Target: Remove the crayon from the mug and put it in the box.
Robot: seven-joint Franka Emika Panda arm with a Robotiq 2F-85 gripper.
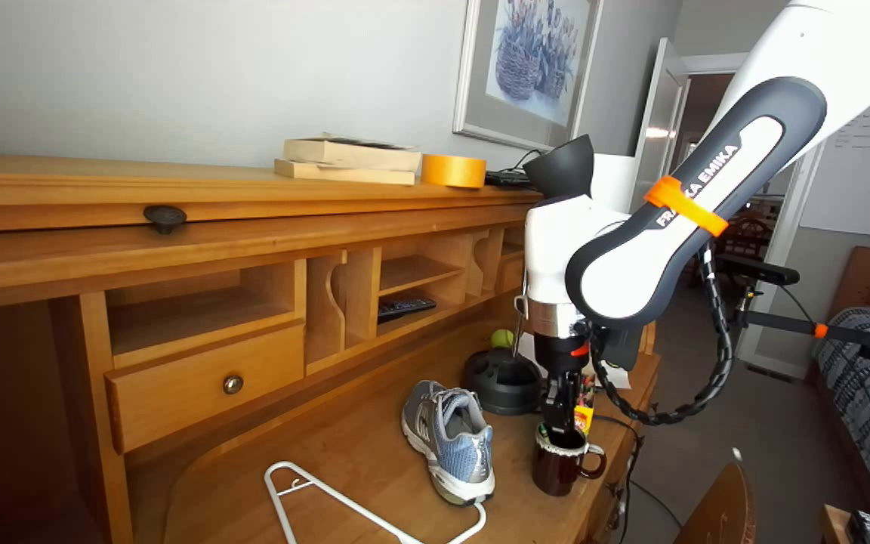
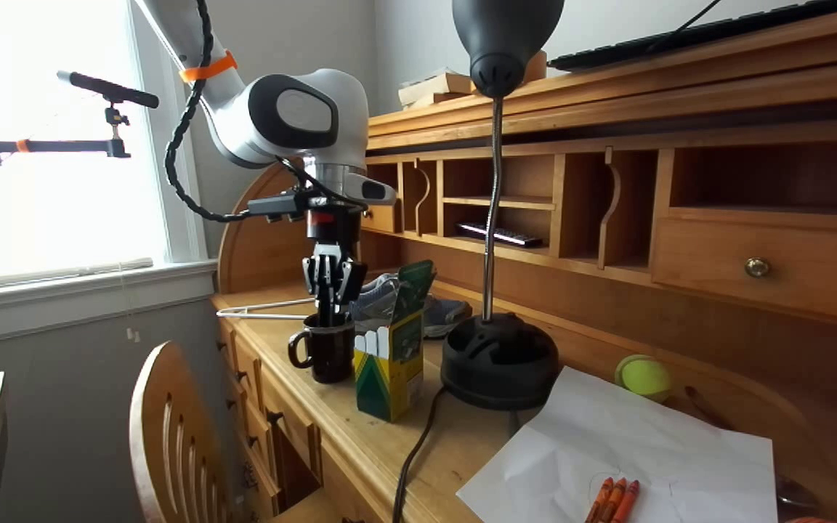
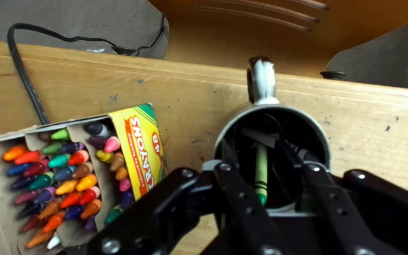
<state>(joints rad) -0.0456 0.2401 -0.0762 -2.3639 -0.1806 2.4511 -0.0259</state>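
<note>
The dark brown mug (image 3: 324, 141) stands upright near the desk's front edge, its handle pointing toward that edge. My gripper (image 3: 258, 151) reaches down into it from above, also visible in both exterior views. Its fingers are partly apart inside the rim. Between them, with dark gaps at both sides, a green crayon (image 3: 261, 166) leans with its tip toward the palm. A dark crayon (image 3: 304, 153) lies behind the right finger, and a pale grey piece (image 3: 260, 136) crosses deeper in the mug. Beside the mug, the open yellow-green crayon box (image 3: 138, 152) holds many colourful crayons.
A grey-blue sneaker (image 1: 465, 453) sits close to the mug, with a white hanger (image 1: 344, 495) near it. The black lamp base (image 2: 498, 392) is behind the box. A black cable (image 3: 27, 76) runs over the desk edge. Paper (image 2: 535, 465) bears several orange crayons; a chair (image 2: 171, 436) stands in front.
</note>
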